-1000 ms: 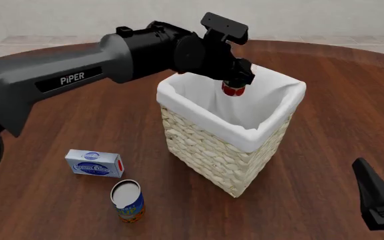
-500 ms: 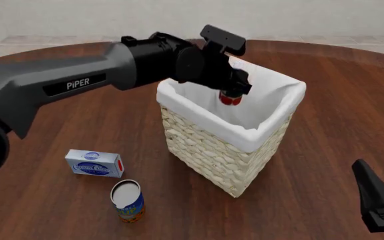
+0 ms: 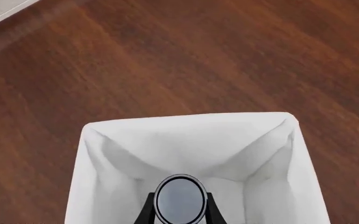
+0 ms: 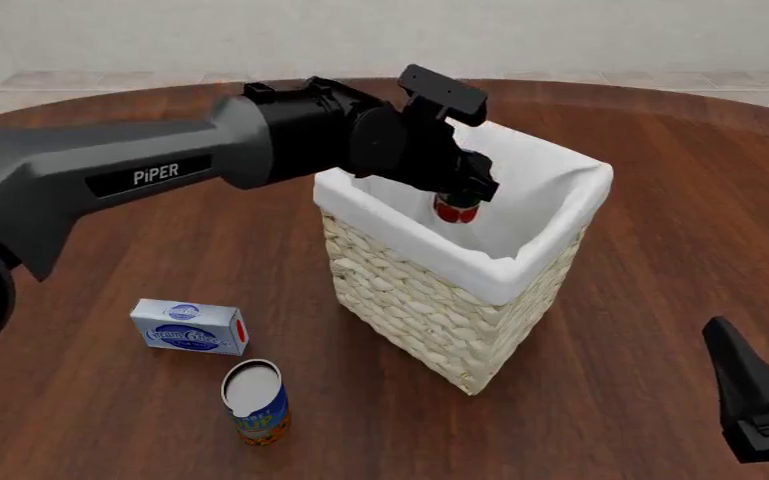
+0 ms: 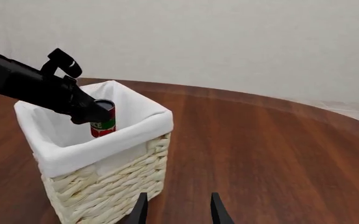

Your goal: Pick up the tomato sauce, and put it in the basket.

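it was a plain simulated room: a round dark wooden table [image 4: 624, 330], a bare pale wall [image 5: 229, 42] and a tiled floor [image 4: 91, 80].

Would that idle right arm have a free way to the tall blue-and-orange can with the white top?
Probably not easily: the tall woven wicker basket stands between the right gripper and the blue-and-orange can, which sits on the left arm's side.

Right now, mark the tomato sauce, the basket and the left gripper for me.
tomato sauce [image 5: 104, 125]: right wrist view, label side.
basket [image 4: 424, 305]: front view, woven near wall.
left gripper [image 3: 179, 215]: left wrist view, between fingertips.
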### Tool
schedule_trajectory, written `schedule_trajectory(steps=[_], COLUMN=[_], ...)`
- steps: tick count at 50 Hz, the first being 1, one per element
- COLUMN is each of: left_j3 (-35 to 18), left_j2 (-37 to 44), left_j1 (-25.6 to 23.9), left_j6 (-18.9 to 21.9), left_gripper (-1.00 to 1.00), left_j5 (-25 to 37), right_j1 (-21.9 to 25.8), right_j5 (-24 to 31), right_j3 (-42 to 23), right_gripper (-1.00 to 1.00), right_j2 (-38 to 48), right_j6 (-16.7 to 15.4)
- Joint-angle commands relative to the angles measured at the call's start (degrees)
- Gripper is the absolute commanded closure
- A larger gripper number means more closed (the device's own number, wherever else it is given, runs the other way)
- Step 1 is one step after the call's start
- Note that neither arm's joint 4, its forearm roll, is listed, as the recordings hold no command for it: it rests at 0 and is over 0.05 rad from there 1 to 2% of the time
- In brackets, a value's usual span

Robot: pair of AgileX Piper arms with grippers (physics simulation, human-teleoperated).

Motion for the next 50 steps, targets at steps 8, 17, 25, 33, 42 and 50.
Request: schedule_trajectory(steps=[8,17,25,33,42,50], left_j3=[-1.0,-1.5,-1.6,-1.9,-3.8,-5.4], left_j2=[0.1,0.1,0.1,-0.4,-1.4,-2.1], left_j1=[0.6,0.9,0.8,0.9,1.5,1.7], left_j6=[1.2,1.4,1.5,1.6,2.5,3.1], left_gripper=[-1.00,-1.00,-1.00,-1.00,-1.00,-1.00], left_j5=[0.5,0.7,0.6,0.7,2.1,3.3], right_j1=[0.3,0.3,0.3,0.3,0.5,0.4], right_j5=[0.2,0.3,0.5,0.5,0.7,0.9], right_j3=[0.0,0.0,0.0,0.0,0.0,0.0], right_gripper=[-1.00,-1.00,-1.00,-1.00,-1.00,-1.00], right_j2=[-0.2,-0.4,-0.6,-0.7,-0.8,-1.0], right_j6=[0.0,0.0,0.0,0.0,0.0,0.0])
